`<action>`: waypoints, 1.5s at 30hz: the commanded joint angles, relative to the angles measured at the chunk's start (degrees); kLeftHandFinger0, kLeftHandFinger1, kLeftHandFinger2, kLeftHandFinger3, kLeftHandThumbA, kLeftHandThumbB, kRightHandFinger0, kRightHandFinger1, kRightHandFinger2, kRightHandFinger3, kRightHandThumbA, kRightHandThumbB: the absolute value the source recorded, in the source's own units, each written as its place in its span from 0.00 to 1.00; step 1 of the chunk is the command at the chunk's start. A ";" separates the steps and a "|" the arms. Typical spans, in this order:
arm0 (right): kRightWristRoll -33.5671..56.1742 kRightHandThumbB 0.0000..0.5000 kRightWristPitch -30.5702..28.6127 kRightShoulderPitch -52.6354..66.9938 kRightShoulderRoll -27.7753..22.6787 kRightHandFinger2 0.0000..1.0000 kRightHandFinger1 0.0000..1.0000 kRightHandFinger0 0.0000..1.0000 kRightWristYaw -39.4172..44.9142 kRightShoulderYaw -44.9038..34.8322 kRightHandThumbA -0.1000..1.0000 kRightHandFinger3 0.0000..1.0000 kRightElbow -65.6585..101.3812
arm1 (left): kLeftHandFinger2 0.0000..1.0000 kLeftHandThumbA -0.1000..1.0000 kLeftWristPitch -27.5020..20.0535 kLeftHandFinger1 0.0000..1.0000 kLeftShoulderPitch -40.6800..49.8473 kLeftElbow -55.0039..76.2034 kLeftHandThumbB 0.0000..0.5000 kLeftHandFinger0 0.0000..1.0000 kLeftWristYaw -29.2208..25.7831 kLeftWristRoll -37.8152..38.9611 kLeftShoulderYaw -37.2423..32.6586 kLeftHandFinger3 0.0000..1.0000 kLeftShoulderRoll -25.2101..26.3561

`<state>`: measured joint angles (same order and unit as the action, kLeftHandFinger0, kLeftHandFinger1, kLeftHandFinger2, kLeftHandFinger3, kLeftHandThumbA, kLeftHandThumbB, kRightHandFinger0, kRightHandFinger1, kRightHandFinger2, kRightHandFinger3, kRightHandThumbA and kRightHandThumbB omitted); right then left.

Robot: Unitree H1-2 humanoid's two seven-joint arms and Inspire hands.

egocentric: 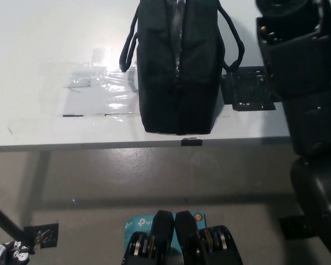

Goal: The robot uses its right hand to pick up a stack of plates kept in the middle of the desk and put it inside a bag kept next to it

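Clear plastic sheet (94,91) and black tape patch (248,94) lie on the desk (33,44).

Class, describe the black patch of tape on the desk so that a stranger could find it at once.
Start at the white desk and find the black bag standing on it. The black tape patch lies flat just right of the bag, unlike the shiny clear film on the bag's other side.

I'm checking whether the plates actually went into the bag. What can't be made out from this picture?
- Plates: none in the head view; the bag's inside is not visible.
- Right hand: cut off by the top edge; only the black right arm shows, so its grip cannot be told.
- Left hand: cut off at the lower left corner, too little to judge.
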<state>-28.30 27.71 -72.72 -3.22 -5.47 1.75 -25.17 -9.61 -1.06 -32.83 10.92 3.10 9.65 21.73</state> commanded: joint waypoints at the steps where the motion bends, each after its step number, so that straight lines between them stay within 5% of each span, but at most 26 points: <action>1: -3.56 0.62 -0.78 -2.81 2.99 0.24 0.00 0.00 -6.14 -2.14 0.00 0.01 -0.15 | 0.11 0.00 -0.79 0.00 0.13 0.53 1.00 0.00 -0.83 -0.11 -0.12 0.08 0.47; 6: -5.66 0.60 -0.78 -1.60 4.30 0.27 0.00 0.00 -6.60 -2.64 0.00 0.08 -0.56 | 0.08 0.00 -1.82 0.00 -0.05 -0.09 1.00 0.00 -0.55 0.29 -0.14 0.07 0.02; 7: -7.05 0.55 -0.78 -1.00 5.04 0.28 0.00 0.00 -6.87 -3.79 0.00 0.17 -0.58 | 0.07 0.00 -3.03 0.00 -0.06 -0.57 1.00 0.00 -0.51 -0.24 -0.44 0.09 0.31; 9: -7.82 0.48 -0.78 -0.76 5.30 0.29 0.00 0.00 -7.11 -4.32 0.00 0.16 -0.69 | 0.08 0.00 -2.04 0.00 0.17 0.30 1.00 0.00 -0.81 -0.42 -0.46 0.10 0.25; 12: -8.63 0.46 -0.78 -0.76 5.65 0.34 0.00 0.00 -6.79 -4.96 0.00 0.35 -0.62 | 0.08 0.00 -2.05 0.00 0.17 0.30 1.00 0.00 -0.83 -0.40 -0.50 0.10 0.26; 14: -9.67 0.33 -0.78 -0.53 6.63 0.37 0.00 0.00 -8.36 -7.59 0.00 0.45 -2.17 | 0.10 0.00 -1.58 0.03 -0.41 -0.09 1.00 0.00 -0.98 -0.74 -0.82 0.13 0.21; 18: -10.68 0.33 -0.78 -0.74 7.15 0.37 0.00 0.00 -8.33 -8.63 0.00 0.47 -2.60 | 0.10 0.00 -1.45 0.02 -0.39 -0.03 1.00 0.00 -1.15 -0.70 -0.88 0.13 0.20; 19: -12.49 0.30 -0.78 -2.13 8.39 0.43 0.03 0.00 -9.08 -10.82 0.00 0.63 -5.71 | 0.08 0.00 -1.50 0.02 -0.44 -0.69 1.00 0.00 -1.10 -0.34 -0.80 0.11 -0.13; 20: -13.64 0.05 -0.78 -2.88 9.02 0.34 0.00 0.00 -9.35 -12.19 0.00 0.55 -6.93 | 0.08 0.00 -1.78 0.02 -0.46 -0.78 1.00 0.00 -1.15 -0.34 -0.77 0.10 -0.16; 21: -14.12 0.00 -0.78 -3.05 9.23 0.30 0.00 0.00 -9.31 -12.68 0.00 0.50 -7.15 | 0.08 0.00 -1.82 0.02 -0.47 -0.80 1.00 0.00 -1.16 -0.34 -0.77 0.10 -0.17; 24: -15.25 0.00 -0.78 -3.27 9.67 0.28 0.00 0.00 -9.01 -13.73 0.00 0.46 -7.32 | 0.07 0.00 -1.85 0.01 -0.48 -0.84 1.00 0.00 -1.15 -0.35 -0.75 0.10 -0.17; 25: -16.07 0.00 -0.78 -4.64 10.57 0.23 0.00 0.00 -10.47 -16.15 0.00 0.24 -11.66 | 0.11 0.00 -1.04 0.05 -0.18 -0.45 1.00 0.01 -1.34 -0.42 -1.01 0.12 -1.00; 29: -18.02 0.00 -0.78 -5.31 11.40 0.24 0.00 0.00 -11.41 -18.19 0.00 0.28 -14.16 | 0.12 0.00 -0.75 0.04 0.10 -0.10 1.00 0.00 -1.24 -0.50 -1.06 0.14 -0.85; 36: -22.17 0.00 -0.78 -7.14 13.00 0.19 0.00 0.00 -13.04 -21.16 0.00 0.17 -18.41 | 0.15 0.00 -1.19 0.02 0.32 -0.28 1.00 0.00 -1.13 -0.62 -1.42 0.15 -0.71; 37: -21.77 0.00 -0.78 -11.29 14.90 0.16 0.00 0.00 -12.99 -20.94 0.00 0.22 -20.99 | 0.13 0.00 -1.66 0.00 0.30 -0.26 1.00 0.00 -0.96 -0.65 -1.66 0.13 -0.94; 39: -21.91 0.00 -0.78 -12.26 15.29 0.00 0.00 0.00 -12.64 -21.10 0.00 0.14 -21.72 | 0.13 0.00 -1.40 0.00 0.28 -0.24 1.00 0.00 -1.31 -0.99 -1.80 0.14 -0.90; 42: -22.27 0.00 -0.78 -12.63 15.40 0.00 0.00 0.00 -12.73 -21.59 0.00 0.13 -22.21 | 0.13 0.00 -1.38 0.00 0.29 -0.24 1.00 0.00 -1.44 -0.94 -1.96 0.14 -0.84; 43: -22.18 0.00 -0.78 -15.84 16.05 0.01 0.00 0.00 -13.42 -20.77 0.00 0.05 -24.50 | 0.13 0.00 0.96 0.03 0.07 0.77 1.00 0.01 -1.66 -1.22 -2.15 0.17 -0.87; 45: -22.71 0.00 -0.78 -16.55 16.17 0.16 0.00 0.00 -13.40 -20.91 0.00 0.15 -25.34 | 0.12 0.00 0.67 0.02 0.09 0.77 1.00 0.01 -1.52 -0.88 -2.04 0.18 -1.01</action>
<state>-48.65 27.70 -81.56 11.79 -16.93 -19.79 -50.16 -9.21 -0.85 -33.58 10.82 2.79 7.43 19.99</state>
